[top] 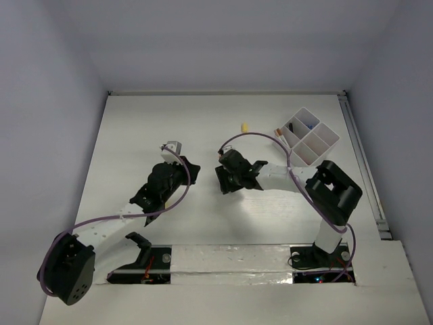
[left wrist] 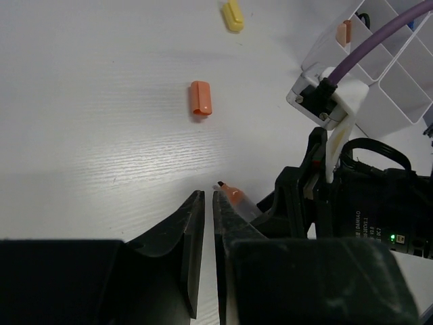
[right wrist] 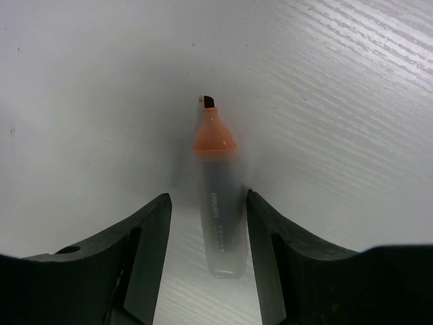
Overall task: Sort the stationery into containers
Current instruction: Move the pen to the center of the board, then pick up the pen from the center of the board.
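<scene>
Looking down on the white table [top: 135, 128], we see pale walls closing its left, far and right sides, and broad bare surface between the arms and the far wall. The white organiser tray [top: 321, 124] sits at the far right, near the right edge, set diagonally and well apart from both grippers. At mid-table the two arms point toward each other. The right gripper [right wrist: 208, 195] is spread wide and straddles the grey highlighter [right wrist: 220, 230], which lies flat on the table between its fingers, with open surface ahead of its tip. The left gripper [left wrist: 208, 196] is clenched to a thin slit with nothing in it, held well above the table, some way off from that tip. The highlighter has a translucent grey barrel, an orange collar and a dark chisel tip. On its barrel we read what looks like "deli"; the finer print below is too small to read. Beyond the left gripper lie an orange cap [left wrist: 200, 98] and, farther off, a yellow cap [left wrist: 233, 15].
</scene>
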Available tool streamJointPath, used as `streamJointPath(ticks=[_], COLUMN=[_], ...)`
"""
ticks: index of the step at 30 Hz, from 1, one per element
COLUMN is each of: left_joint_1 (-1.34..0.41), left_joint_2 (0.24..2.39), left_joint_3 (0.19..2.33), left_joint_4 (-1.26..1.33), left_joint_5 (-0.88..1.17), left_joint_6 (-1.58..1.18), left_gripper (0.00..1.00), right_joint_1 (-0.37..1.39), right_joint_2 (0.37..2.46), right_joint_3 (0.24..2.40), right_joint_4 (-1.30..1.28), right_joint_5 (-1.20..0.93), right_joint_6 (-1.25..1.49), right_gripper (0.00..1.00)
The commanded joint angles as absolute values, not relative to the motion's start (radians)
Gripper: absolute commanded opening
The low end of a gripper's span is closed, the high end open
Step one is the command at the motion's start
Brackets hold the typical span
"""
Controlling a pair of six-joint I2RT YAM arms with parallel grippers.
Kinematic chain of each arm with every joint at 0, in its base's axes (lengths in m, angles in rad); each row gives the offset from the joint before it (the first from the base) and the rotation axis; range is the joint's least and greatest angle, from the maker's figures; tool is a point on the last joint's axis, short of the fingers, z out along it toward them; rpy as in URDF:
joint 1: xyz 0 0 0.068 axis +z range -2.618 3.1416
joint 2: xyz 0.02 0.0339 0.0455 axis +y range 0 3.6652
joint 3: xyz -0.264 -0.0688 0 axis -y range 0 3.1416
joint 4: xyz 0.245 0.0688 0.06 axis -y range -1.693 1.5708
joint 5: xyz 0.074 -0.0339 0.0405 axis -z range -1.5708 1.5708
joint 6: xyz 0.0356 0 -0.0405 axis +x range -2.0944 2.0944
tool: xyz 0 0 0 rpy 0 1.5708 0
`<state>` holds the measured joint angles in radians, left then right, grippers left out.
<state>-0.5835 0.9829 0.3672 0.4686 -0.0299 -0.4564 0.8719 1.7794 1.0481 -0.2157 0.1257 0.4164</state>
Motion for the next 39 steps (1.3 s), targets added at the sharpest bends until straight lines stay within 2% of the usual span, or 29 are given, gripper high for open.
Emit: streamJointPath(ticks=[1, 5, 6, 7, 10, 11, 16, 22, 27, 39], left_joint_1=[-0.588, -0.588, -0.588, -0.588, -0.588, -0.588, -0.588, -0.588, -0.588, -0.588], left_joint_2=[0.983, 0.994, 0.989, 0.986, 0.970, 0.965, 0.936, 0.907, 0.931, 0.971], left_joint_3=[0.362, 0.351, 0.350, 0.348, 0.342, 0.341, 0.324, 0.296, 0.295, 0.290], left_joint_4=[0.545, 0.568, 0.571, 0.571, 0.572, 0.574, 0.609, 0.687, 0.716, 0.759], left_joint_5=[-0.011, 0.046, 0.051, 0.052, 0.048, 0.046, 0.081, 0.178, 0.225, 0.242], left_joint_6=[-0.433, -0.439, -0.439, -0.440, -0.436, -0.434, -0.437, -0.439, -0.442, -0.448], left_gripper=[0.08, 0.08, 0.09, 0.09, 0.11, 0.11, 0.16, 0.31, 0.35, 0.44], right_joint_1=[0.877, 0.877, 0.877, 0.877, 0.877, 0.877, 0.877, 0.877, 0.877, 0.877], right_joint_2=[1.822, 1.885, 1.894, 1.901, 1.914, 1.913, 1.798, 1.660, 1.583, 1.582], right_joint_3=[1.104, 1.129, 1.134, 1.147, 1.169, 1.184, 1.218, 1.203, 1.154, 1.074], right_joint_4=[-0.291, -0.311, -0.319, -0.327, -0.345, -0.347, -0.292, -0.134, 0.032, 0.310], right_joint_5=[0.173, 0.222, 0.233, 0.242, 0.281, 0.302, 0.342, 0.333, 0.322, 0.166], right_joint_6=[0.423, 0.413, 0.410, 0.400, 0.390, 0.388, 0.385, 0.423, 0.462, 0.595], right_gripper=[0.54, 0.51, 0.47, 0.32, 0.07, 0.03, 0.00, 0.00, 0.00, 0.00])
